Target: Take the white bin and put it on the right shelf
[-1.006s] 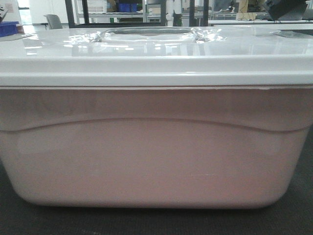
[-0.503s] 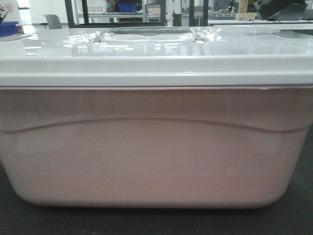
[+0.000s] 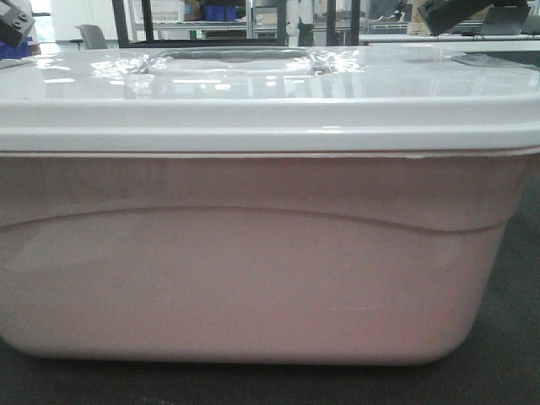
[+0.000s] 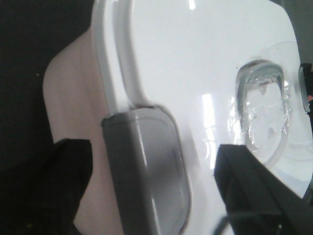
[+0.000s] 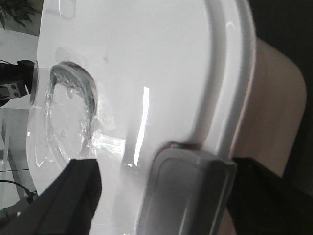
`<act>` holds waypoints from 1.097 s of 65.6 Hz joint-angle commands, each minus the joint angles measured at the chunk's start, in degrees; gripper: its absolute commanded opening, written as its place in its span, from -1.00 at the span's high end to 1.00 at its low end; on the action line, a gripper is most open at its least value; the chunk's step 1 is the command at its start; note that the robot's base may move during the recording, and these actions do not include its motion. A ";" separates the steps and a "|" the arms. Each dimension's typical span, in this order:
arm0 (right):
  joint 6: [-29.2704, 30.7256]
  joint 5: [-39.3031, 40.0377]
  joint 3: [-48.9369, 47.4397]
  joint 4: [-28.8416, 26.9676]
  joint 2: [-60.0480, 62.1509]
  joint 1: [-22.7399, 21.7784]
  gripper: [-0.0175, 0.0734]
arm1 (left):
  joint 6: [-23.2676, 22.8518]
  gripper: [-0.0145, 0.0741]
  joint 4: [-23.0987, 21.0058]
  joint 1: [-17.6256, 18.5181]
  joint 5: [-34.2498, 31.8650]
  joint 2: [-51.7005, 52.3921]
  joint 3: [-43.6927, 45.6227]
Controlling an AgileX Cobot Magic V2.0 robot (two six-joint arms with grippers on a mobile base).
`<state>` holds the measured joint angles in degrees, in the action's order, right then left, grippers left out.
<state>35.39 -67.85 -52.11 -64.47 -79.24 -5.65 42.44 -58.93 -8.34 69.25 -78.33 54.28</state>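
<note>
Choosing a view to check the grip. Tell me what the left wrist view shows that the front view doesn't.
Only left wrist: the grey latch at the bin's end, with the left gripper straddling it. Only front: the bin's long pinkish side and racks behind. Both: the white lid and its recessed centre.

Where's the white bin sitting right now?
The white bin fills the front view, dead ahead on the dark surface; the left gripper brackets its left latch and the right gripper its right latch.
</note>
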 commanded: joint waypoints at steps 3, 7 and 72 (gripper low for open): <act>1.44 -5.10 -1.31 -5.17 1.49 0.07 -0.71 | 0.17 -0.28 -3.75 0.30 4.48 1.55 1.21; 1.74 -5.10 -1.31 -5.50 1.49 0.07 -0.71 | 0.17 -0.28 -3.66 0.30 4.46 1.55 1.21; -0.49 -1.22 -1.31 -0.64 1.49 0.01 -0.71 | 0.17 -0.28 -2.84 0.30 6.11 1.55 1.21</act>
<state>35.52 -67.85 -52.11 -63.02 -79.24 -5.65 42.48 -58.09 -8.34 69.25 -78.33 54.28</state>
